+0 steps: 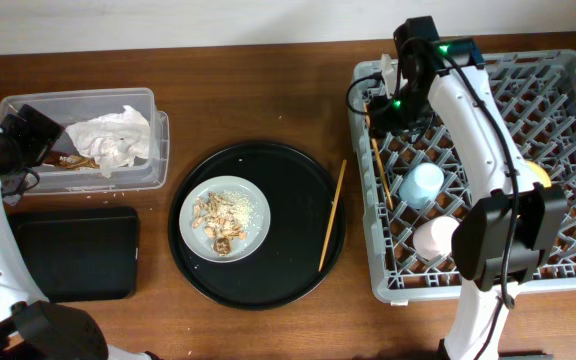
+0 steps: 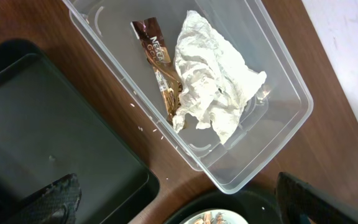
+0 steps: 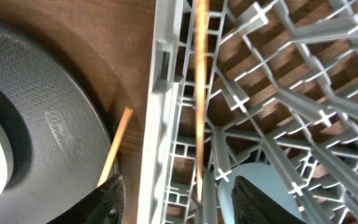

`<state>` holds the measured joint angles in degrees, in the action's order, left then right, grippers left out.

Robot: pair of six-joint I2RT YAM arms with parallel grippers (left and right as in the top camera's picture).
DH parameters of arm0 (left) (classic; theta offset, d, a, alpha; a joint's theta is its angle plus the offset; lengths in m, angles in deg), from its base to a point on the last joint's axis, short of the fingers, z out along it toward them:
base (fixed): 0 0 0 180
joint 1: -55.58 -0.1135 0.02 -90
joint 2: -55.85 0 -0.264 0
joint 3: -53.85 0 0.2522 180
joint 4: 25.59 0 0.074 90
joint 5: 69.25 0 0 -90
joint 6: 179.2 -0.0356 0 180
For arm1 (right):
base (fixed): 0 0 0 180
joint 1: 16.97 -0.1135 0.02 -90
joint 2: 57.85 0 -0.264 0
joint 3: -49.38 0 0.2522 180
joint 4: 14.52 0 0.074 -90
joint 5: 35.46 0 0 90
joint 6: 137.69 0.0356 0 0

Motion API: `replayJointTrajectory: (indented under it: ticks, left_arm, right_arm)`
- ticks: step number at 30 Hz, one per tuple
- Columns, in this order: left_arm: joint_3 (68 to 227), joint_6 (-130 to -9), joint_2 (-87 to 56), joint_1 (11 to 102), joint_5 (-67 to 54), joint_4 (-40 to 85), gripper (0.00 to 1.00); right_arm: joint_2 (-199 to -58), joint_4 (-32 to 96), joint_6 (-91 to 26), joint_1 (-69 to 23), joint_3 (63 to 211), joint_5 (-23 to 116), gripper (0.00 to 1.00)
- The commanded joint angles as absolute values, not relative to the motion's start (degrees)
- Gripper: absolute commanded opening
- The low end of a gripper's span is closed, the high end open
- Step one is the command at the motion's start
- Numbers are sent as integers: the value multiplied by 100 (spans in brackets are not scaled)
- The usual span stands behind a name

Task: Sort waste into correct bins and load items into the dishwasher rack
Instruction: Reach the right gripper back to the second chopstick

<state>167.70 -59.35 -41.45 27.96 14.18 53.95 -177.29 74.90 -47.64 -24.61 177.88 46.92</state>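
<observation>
The crumpled white napkin (image 1: 113, 135) (image 2: 213, 81) and the brown wrapper (image 1: 76, 160) (image 2: 160, 62) lie in the clear tub (image 1: 153, 100) (image 2: 291, 93). Food scraps (image 1: 218, 220) lie on the pale plate (image 1: 253, 200) on the round black tray. One chopstick (image 1: 333, 215) (image 3: 115, 146) rests on that tray's right edge. The other chopstick (image 1: 380, 170) (image 3: 199, 74) lies in the grey rack (image 1: 568, 70) (image 3: 160, 93). My right gripper (image 1: 383, 110) (image 3: 185, 202) is open above it. My left gripper (image 2: 179, 205) is open and empty by the tub.
The flat black tray (image 1: 73, 255) (image 2: 36, 124) lies in front of the tub. The round black tray (image 1: 298, 170) (image 3: 42, 93) is in the middle. In the rack are the light-blue cup (image 1: 423, 183) (image 3: 253, 170), the pink cup (image 1: 435, 238) and the yellow bowl (image 1: 536, 172), partly behind my right arm.
</observation>
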Motion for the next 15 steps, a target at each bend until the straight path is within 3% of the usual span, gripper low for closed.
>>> replayJointTrajectory:
  ticks: [1, 3, 6, 9, 12, 15]
  left_arm:
    - [16805, -5905, -4130, 2765, 1460, 5388, 99]
    - [16805, -5905, -4130, 2765, 1460, 5388, 99]
    - [16805, -5905, -4130, 2765, 1460, 5388, 99]
    - [16805, -5905, -4130, 2765, 1460, 5388, 99]
    - [16805, -5905, -4130, 2765, 1460, 5386, 99]
    - [16805, -5905, -4130, 2765, 1460, 5388, 99]
  right_arm:
    - [-17770, 7737, -4552, -2502, 17757, 4080, 57]
    - [-17768, 7861, -4208, -2763, 17757, 3591, 48]
    - [-17746, 7839, -3216, -3333, 17757, 3617, 46]
    - [-17746, 7944, -2357, -4061, 17757, 4871, 45]
    - [-17749, 8139, -869, -4900, 17554, 6290, 52]
    - [-17749, 7726, 167, -5221, 16699, 6723, 63]
